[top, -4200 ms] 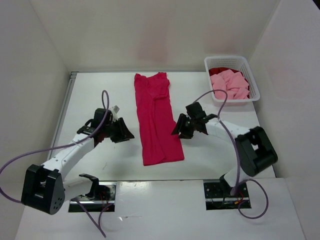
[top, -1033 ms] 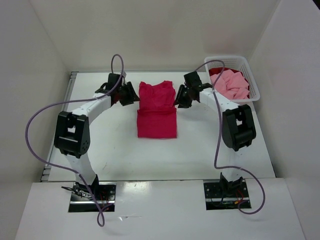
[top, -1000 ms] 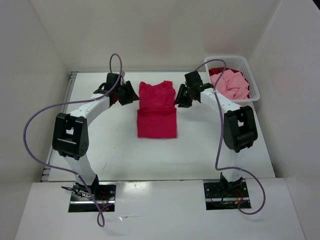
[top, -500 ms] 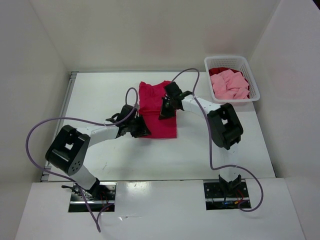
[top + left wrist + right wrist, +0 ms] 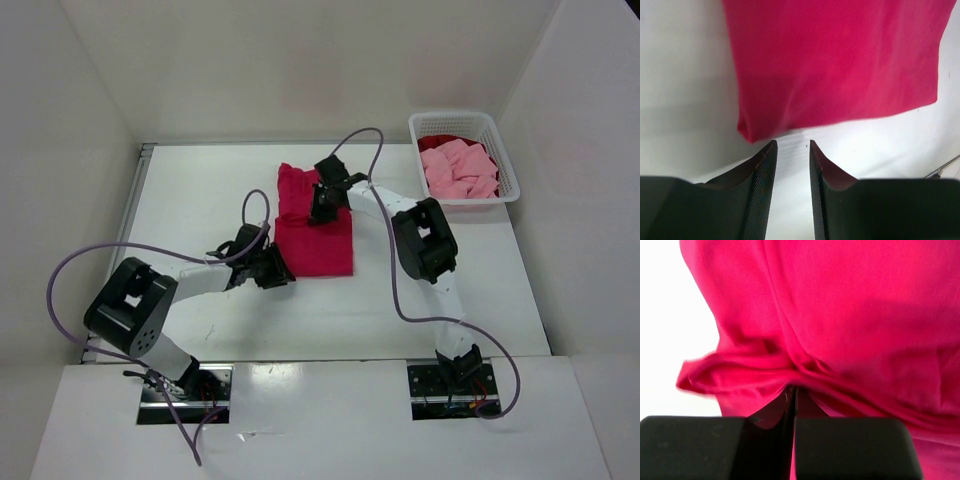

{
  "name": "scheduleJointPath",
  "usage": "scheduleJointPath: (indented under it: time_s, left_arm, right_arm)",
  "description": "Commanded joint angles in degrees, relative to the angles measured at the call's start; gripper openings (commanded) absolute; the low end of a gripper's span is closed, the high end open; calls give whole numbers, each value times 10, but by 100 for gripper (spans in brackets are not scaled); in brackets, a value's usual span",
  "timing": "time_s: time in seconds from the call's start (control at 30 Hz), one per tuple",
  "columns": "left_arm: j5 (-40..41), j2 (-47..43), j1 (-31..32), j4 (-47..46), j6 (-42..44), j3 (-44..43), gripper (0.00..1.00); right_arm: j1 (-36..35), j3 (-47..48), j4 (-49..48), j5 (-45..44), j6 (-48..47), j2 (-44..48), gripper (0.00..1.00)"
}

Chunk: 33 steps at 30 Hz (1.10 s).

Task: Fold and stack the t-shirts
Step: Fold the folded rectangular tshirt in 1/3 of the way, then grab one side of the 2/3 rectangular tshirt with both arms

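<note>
A folded crimson-magenta t-shirt fills the upper view, lying flat on the white tabletop. The left gripper points at its corner, dark fingers slightly apart, nothing between them, tips just short of the cloth.

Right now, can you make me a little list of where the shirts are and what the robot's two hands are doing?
crimson t-shirt: folded, lying on the table
pink t-shirt: crumpled in the white basket, far right corner
dark red t-shirt: same basket, mostly under the pink one
left gripper: open, low at the crimson one's near left corner, nothing between its fingers
right gripper: shut, apparently pinching a bunched fold around the crimson one's middle
</note>
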<state>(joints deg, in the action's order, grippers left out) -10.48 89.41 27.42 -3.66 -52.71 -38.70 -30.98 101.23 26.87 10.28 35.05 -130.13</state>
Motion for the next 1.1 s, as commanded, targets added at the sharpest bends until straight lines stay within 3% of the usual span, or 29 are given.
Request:
scheduleJointPath:
  time_s: [0.0,0.2,0.3,0.43,0.5,0.53,0.57,0.73,0.77,0.83,0.87,0.9,0.97,1.0,1.07]
  left_arm:
    - [13,-39,2,5,1,13,40]
    - [36,-129,2,64,2,6,46]
    - [49,-162,-6,76,2,12,47]
    - [32,-151,-34,55,-4,28,56]
    - [17,-115,-34,48,8,11,71]
    - [11,-89,-34,48,15,1,92]
    - [5,-79,-39,48,15,-6,100]
    - [-1,-51,-45,28,22,-11,100]
    - [-1,-51,-50,28,22,-17,97]
    - [5,-36,-50,28,16,-23,78]
    - [5,-36,-50,28,16,-23,72]
    - [11,-30,-50,28,16,-23,62]
    - [17,-24,-50,22,11,-23,56]
    - [17,-18,-50,22,11,-23,54]
    - [22,-18,-50,22,11,-23,51]
  right_arm:
    - [-4,71,-24,-68,-17,-21,0]
    - [1,149,-5,-98,-37,-6,0]
    - [1,94,-14,-85,-37,39,1]
    - [1,-75,-37,-53,-26,165,4]
    - [7,-171,-53,-27,-14,208,0]
    - [7,-201,-53,-19,-14,245,0]
    - [7,-229,-69,-10,-6,262,0]
    - [20,-324,-80,28,-6,303,0]
    - [28,-324,-64,28,-1,303,0]
    - [28,-354,-64,22,13,318,3]
    - [28,-367,-64,16,22,333,7]
    - [28,-394,-75,16,39,341,19]
    - [33,-435,-89,16,52,351,33]
    - [33,-444,-95,16,58,351,45]
    - [40,-468,-118,10,69,351,51]
